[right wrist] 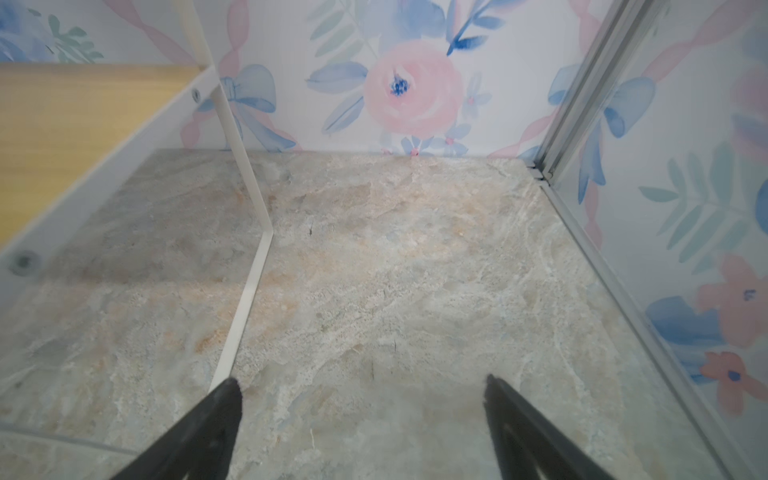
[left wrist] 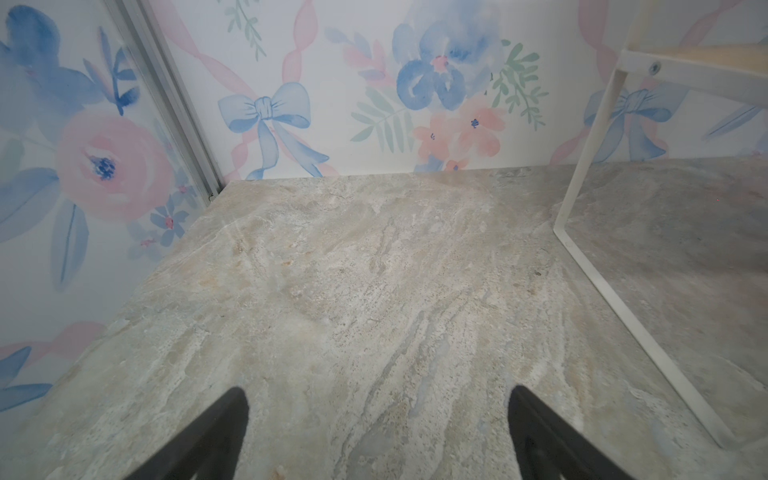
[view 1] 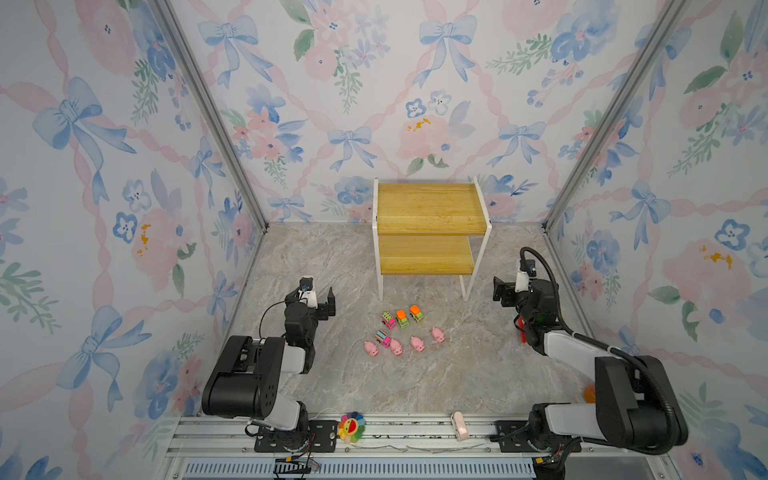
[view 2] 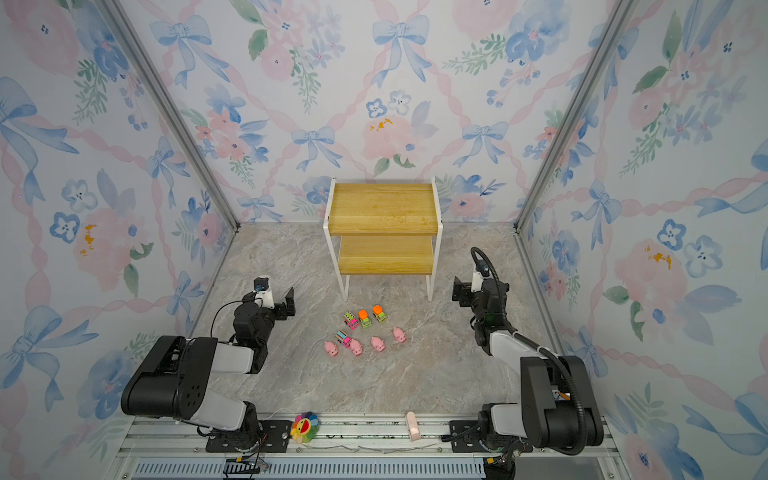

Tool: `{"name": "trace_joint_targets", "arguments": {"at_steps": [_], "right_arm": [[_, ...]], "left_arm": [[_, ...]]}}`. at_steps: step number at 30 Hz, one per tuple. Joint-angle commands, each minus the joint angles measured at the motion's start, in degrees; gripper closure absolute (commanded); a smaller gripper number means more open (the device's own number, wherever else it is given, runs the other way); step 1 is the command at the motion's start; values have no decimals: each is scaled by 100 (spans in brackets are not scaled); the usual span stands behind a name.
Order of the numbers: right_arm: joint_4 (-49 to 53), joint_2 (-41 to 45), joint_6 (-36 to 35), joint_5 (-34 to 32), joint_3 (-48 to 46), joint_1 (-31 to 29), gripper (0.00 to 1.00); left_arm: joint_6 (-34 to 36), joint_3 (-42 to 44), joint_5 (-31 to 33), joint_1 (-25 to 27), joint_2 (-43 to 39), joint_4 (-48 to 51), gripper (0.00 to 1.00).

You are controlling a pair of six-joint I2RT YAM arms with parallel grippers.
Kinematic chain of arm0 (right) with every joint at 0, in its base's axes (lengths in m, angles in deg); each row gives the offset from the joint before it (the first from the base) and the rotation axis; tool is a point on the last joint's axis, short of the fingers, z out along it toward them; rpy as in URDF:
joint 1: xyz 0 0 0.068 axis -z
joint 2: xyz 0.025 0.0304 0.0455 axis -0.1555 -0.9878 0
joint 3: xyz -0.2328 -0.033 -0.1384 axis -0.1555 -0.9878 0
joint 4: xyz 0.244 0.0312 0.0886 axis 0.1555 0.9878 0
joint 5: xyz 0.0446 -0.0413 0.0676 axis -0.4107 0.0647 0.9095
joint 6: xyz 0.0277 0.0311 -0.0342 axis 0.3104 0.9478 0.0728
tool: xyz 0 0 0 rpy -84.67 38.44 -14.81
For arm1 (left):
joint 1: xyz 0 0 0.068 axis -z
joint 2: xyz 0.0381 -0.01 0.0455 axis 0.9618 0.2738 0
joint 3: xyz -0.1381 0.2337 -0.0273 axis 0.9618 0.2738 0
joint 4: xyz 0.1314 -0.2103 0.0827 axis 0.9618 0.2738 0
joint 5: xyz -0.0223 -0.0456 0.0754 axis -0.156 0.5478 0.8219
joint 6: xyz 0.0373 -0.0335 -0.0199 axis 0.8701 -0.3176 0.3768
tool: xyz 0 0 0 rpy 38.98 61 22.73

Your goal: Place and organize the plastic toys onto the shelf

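Marbled tabletop point(view 1: 457, 382) in front of the shelf point(view 1: 428, 208) bore the plastic toys point(view 1: 402, 319), likely light, hard and slippery, best pinched across their sides; left fingers point(left wrist: 216, 436) and right fingers point(right wrist: 199, 432) gaped empty.

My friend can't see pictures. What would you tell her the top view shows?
Four pink pigs and four toy trucks sit on the table before an empty two-step shelf. The left claw and right claw hover open at either side, holding nothing.

Lab test booth: floral-papered walls point(view 1: 415, 62), aluminium rails point(view 1: 407, 430).
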Motion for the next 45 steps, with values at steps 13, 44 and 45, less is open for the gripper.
{"name": "trace_joint_targets", "arguments": {"at_steps": [13, 44, 45], "right_arm": [[4051, 3122, 435, -795, 177, -2608, 6], [1696, 908, 1439, -350, -1189, -4164, 30], [1601, 931, 1454, -395, -1257, -4165, 30]], "left_arm": [[-646, -489, 192, 1487, -2060, 2568, 2], [-2113, -161, 735, 2666, -1910, 3472, 2], [-2113, -151, 741, 2664, -1910, 3475, 2]]}}
